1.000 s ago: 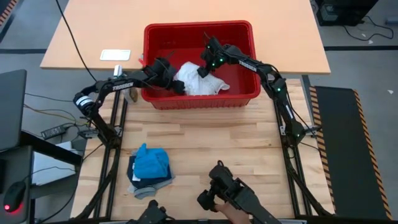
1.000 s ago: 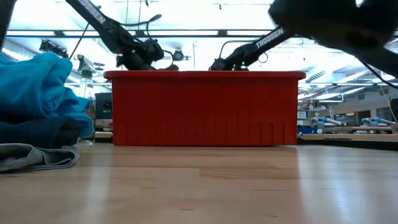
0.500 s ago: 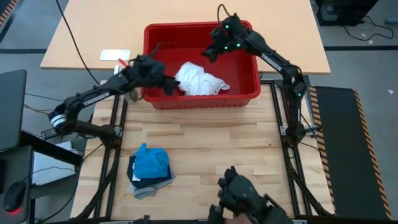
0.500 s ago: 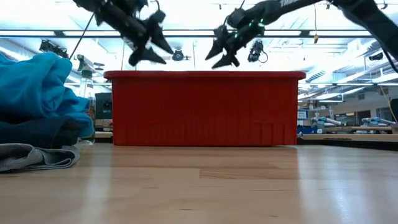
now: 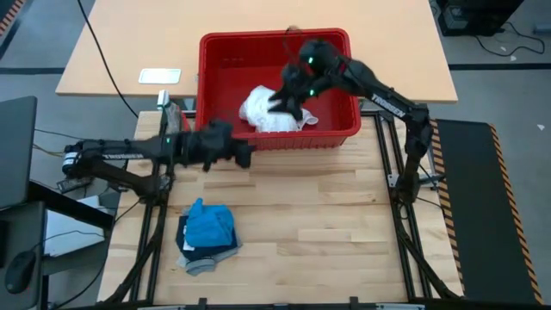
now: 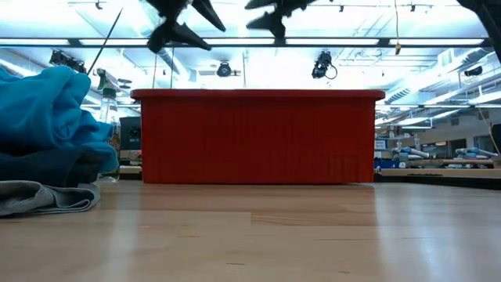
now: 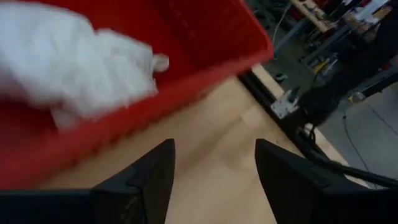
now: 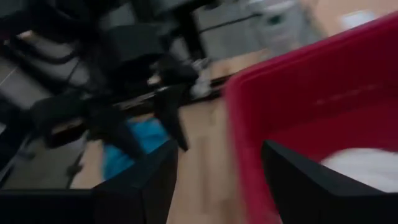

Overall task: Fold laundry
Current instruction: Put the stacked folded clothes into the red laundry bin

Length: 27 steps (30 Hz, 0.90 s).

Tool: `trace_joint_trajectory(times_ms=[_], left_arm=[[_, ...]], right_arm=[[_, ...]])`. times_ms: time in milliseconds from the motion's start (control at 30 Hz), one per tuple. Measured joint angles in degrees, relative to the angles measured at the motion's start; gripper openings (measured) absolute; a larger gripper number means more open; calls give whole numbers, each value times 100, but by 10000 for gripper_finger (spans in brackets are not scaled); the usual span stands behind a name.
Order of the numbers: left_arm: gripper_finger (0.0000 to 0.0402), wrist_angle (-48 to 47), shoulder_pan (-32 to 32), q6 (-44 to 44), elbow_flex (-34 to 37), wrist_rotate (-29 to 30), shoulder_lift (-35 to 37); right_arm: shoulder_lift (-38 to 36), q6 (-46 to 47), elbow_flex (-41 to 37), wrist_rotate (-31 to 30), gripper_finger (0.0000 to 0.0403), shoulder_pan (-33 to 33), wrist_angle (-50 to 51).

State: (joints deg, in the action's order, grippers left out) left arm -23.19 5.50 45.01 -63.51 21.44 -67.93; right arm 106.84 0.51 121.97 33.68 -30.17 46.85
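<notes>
Laundry sits in two places: a crumpled white cloth (image 5: 274, 113) lies inside the red plastic basket (image 5: 343, 134) at the far edge of the pale wooden table (image 5: 327, 215), and a small stack lies near the table's left front corner, a bright blue garment (image 5: 209, 224) on top, a navy garment (image 5: 183, 232) under it and a grey piece (image 5: 200, 261) at the bottom.

The right gripper (image 5: 285, 97) hovers above the white cloth inside the basket, its two dark fingers spread apart with nothing between them; in its wrist view the fingers (image 8: 297, 180) frame the basket's red rim and a patch of white. Behind it the right arm rises, bends over the basket's right wall and runs down to its base by the table's right edge (white lettering shows along this arm, too blurred to read).

The left gripper (image 5: 244, 155) hangs just outside the basket's front wall, over the table, fingers also parted and empty; its wrist view shows the fingers (image 7: 289, 180) over bare wood beside the basket. The left arm stretches almost level from it to the table's left edge.

A white card (image 5: 159, 76) lies on the tan tabletop beyond, left of the basket; no writing on it can be read.
</notes>
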Motion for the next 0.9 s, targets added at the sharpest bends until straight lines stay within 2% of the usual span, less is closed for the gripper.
trace_joint_trajectory(times_ms=[100, 300, 433, 600, 900], left_arm=[[223, -429, -784, 812, 0, 648, -1], [202, -1643, -2066, 2834, 0, 737, -35], [193, -2238, -2684, 3630, 2, 480, -43], [192, -3104, -3137, 4250, 2, 26, -42], [192, -4093, -3919, 4846, 24, -793, -62]], right_arm=[[-32, -68, 0, -115, 231, 490, 266], [-12, -38, -204, -162, 222, 1321, 117], [3, 199, -402, -551, 216, 1732, 101], [-1, 571, -767, -982, 212, 2110, -97], [-1, 2508, -2223, -1578, 212, 2673, -1822]])
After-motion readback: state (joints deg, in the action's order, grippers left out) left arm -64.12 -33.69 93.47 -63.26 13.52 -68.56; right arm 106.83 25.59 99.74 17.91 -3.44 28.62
